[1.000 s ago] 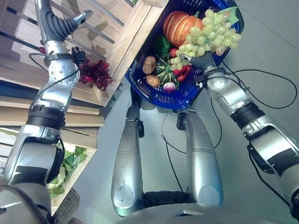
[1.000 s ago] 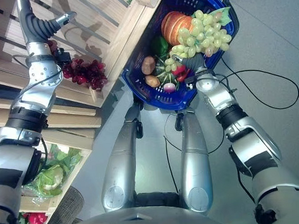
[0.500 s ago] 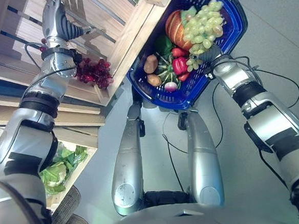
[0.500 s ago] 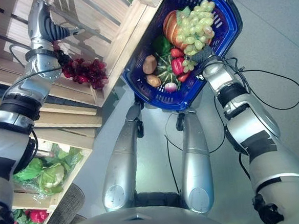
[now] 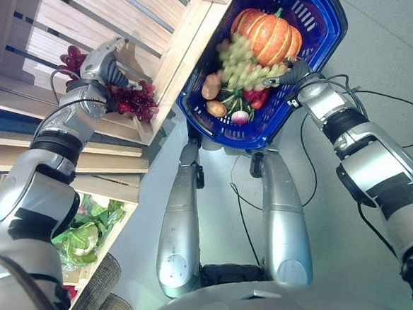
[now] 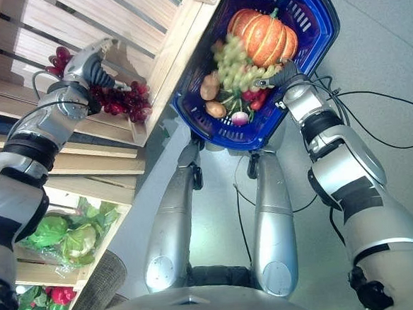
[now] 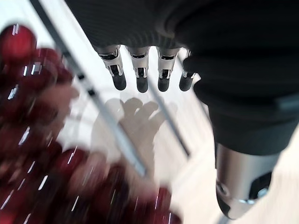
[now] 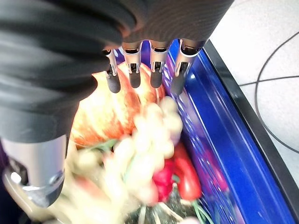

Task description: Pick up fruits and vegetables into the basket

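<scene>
The blue basket [image 5: 319, 41] sits on the grey floor [image 5: 370, 58] beside a slatted wooden rack [image 5: 163, 37]. In it lie an orange pumpkin [image 5: 269, 33], a bunch of green grapes [image 5: 241, 69] draped just below the pumpkin, two potatoes [image 5: 211, 86] near the rack-side wall, red peppers [image 5: 259, 96], a radish [image 5: 240, 116] and something dark green under the grapes (too hidden to name). The right hand [image 5: 291, 72] is over the basket's edge, close beside the green grapes; in its wrist view its fingers [image 8: 134, 74] reach out straight above the pumpkin and grapes, holding nothing, though the blur there leaves it unclear whether the thumb brushes the bunch. The left hand [image 5: 104, 61] is up at the rack, right by a bunch of red grapes [image 5: 132, 100] lying on a shelf; its fingers [image 7: 140, 77] are straight and apart from the fruit, so it grips nothing. Leafy greens [image 5: 84, 231] lie on a lower shelf.
</scene>
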Robot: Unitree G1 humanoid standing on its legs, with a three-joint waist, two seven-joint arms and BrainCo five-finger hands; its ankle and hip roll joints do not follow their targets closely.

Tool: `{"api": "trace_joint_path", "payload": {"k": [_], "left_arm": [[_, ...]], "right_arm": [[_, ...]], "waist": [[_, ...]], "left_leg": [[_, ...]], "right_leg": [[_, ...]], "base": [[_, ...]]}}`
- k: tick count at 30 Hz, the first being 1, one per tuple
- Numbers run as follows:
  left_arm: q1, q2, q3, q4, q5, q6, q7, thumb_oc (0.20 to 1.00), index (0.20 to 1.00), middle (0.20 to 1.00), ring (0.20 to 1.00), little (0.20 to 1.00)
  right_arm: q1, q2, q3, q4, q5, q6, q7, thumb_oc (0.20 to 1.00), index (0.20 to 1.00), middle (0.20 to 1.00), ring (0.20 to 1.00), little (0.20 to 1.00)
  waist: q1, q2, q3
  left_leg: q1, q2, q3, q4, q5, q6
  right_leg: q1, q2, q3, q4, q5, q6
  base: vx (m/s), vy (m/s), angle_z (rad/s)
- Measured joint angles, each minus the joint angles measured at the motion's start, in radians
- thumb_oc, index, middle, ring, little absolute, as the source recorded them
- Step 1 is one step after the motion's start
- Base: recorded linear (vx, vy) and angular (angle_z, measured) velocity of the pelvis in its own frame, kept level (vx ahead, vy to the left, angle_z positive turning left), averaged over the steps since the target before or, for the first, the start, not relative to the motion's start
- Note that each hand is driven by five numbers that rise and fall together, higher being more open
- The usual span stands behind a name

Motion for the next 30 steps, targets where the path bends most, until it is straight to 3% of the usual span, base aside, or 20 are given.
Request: {"api": "trace_joint_path", "payload": {"k": [6,14,20,25,30], "left_arm": [[-0.001,-0.003,-0.097,0.064,0.023,0.032,-0.176,1.0,1.0,1.0,1.0,1.0],[-0.024,-0.01,-0.151,0.105,0.141,0.031,-0.179,1.0,1.0,1.0,1.0,1.0],[-0.019,-0.028,-0.158,0.112,0.247,0.078,-0.08,1.0,1.0,1.0,1.0,1.0],[-0.011,-0.028,-0.156,0.139,0.378,0.132,0.05,1.0,1.0,1.0,1.0,1.0],[0.018,-0.03,-0.15,0.139,0.474,0.152,0.089,1.0,1.0,1.0,1.0,1.0]], "right_arm": [[-0.033,0.001,0.0,0.001,0.0,0.001,-0.017,1.0,1.0,1.0,1.0,1.0],[-0.037,0.02,0.0,0.017,0.007,-0.002,-0.063,1.0,1.0,1.0,1.0,1.0],[-0.036,0.029,-0.001,-0.011,0.066,-0.043,-0.13,1.0,1.0,1.0,1.0,1.0],[-0.027,0.007,-0.005,-0.156,0.114,-0.089,-0.228,1.0,1.0,1.0,1.0,1.0],[0.021,-0.016,-0.044,-0.256,0.172,-0.133,-0.334,1.0,1.0,1.0,1.0,1.0]], "waist": [[-0.018,0.004,0.0],[-0.019,0.005,-0.001],[-0.022,0.012,-0.002],[-0.032,0.013,-0.003],[-0.037,0.014,-0.003]], "left_leg": [[-0.002,0.001,0.003,0.0,0.003,0.003],[-0.001,0.001,0.008,0.005,0.003,0.003],[-0.004,0.002,0.007,0.006,0.002,0.003],[-0.026,0.004,0.006,0.007,0.001,0.002],[-0.03,0.016,0.005,0.007,-0.003,-0.002]], "right_leg": [[-0.006,0.002,0.003,0.001,0.0,0.0],[-0.006,0.002,0.007,0.004,0.0,0.0],[-0.009,0.003,0.007,0.005,0.0,0.0],[-0.027,0.006,0.005,0.004,0.0,0.0],[-0.026,0.018,0.003,-0.01,0.001,-0.001]], "base": [[0.0,0.0,0.0],[0.0,0.0,0.0],[0.0,0.0,0.0],[0.0,0.0,0.0],[-0.01,-0.006,-0.03]]}}
